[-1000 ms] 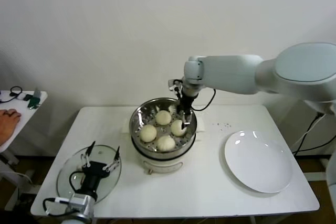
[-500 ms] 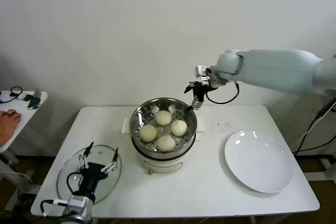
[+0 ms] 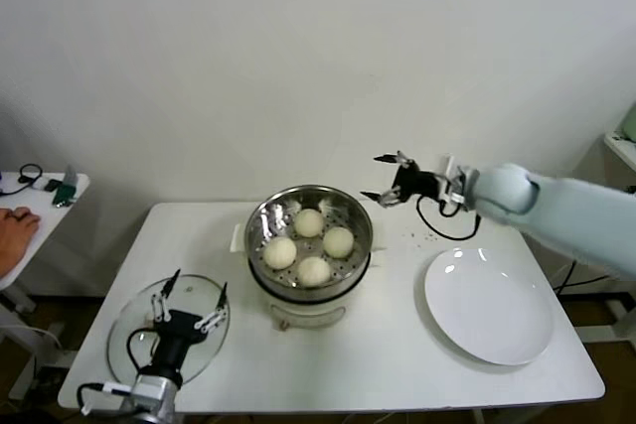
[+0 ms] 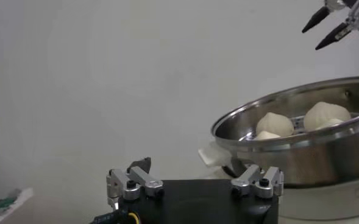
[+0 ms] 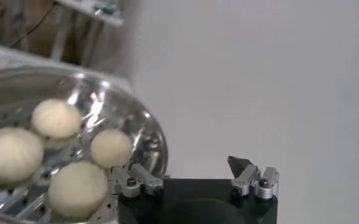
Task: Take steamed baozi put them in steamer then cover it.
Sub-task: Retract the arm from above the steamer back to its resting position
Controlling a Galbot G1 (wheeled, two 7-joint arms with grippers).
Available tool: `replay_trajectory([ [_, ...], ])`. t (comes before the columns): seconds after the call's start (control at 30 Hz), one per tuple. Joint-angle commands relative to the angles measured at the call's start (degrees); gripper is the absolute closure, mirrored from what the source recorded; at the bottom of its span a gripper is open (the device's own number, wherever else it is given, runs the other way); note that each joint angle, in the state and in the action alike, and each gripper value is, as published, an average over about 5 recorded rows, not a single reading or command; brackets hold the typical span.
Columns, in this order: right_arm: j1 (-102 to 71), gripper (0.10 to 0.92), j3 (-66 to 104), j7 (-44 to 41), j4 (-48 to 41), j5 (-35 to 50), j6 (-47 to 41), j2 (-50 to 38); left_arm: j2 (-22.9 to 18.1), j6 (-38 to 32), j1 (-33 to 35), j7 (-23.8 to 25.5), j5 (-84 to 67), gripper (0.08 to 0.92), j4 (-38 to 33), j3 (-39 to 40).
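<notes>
The steamer (image 3: 260, 223) stands at the table's middle, a steel basket on a cream-white pot base. Four steamed baozi (image 3: 339, 241) lie in it. My right gripper (image 3: 375, 178) is open and empty, in the air to the right of the steamer and above its rim. The cover (image 3: 127, 326), a clear glass lid, lies flat on the table's front left. My left gripper (image 3: 199, 281) is open and hovers over it, hiding its handle. The left wrist view shows the steamer (image 4: 301, 143) with baozi (image 4: 274, 123). The right wrist view shows the baozi (image 5: 56, 117) in the basket (image 5: 149, 137).
A bare flat white plate (image 3: 489, 306) lies on the table's right side. A small side table (image 3: 40, 196) at far left holds cables, and a person's hand (image 3: 14, 222) rests on it. A wall stands close behind the table.
My right gripper has lifted out of the steamer and swung away to the right, empty. All four baozi stay in the basket. My left gripper has hardly moved.
</notes>
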Motion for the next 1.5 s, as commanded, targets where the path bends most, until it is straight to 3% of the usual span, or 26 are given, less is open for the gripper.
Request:
replay_trajectory([
  [0.03,-56.22,0.203,63.38,10.61,8.99,-11.24,2.04,-10.19,-0.31,1.02,1.56,0.39,6.42,0.177,-2.57,-0.44],
  [0.33,-89.1,0.203,98.05,9.7,15.19,-17.33,0.64,3.23,1.85,5.3,1.05,-0.12,26.86,0.177,-3.23,-3.14],
  [0.73,-108.65,0.203,117.07,4.98,20.13,-21.32,2.23,24.6,4.15,4.1,4.55,6.1,74.16,0.177,-0.74,-4.94],
  [0.93,-111.58,0.203,118.16,2.67,19.32,-23.49,4.21,28.98,1.57,3.74,5.56,3.09,78.76,0.177,4.22,-3.27],
  [1.23,-111.71,0.203,116.5,1.13,19.35,-24.82,4.51,30.48,-0.94,-2.5,0.05,-4.94,76.34,0.177,16.48,-4.81],
  [1.5,-111.73,0.203,113.09,1.66,20.15,-26.59,4.29,29.07,-1.34,-5.48,-3.78,-6.7,75.84,0.177,22.58,-6.21],
])
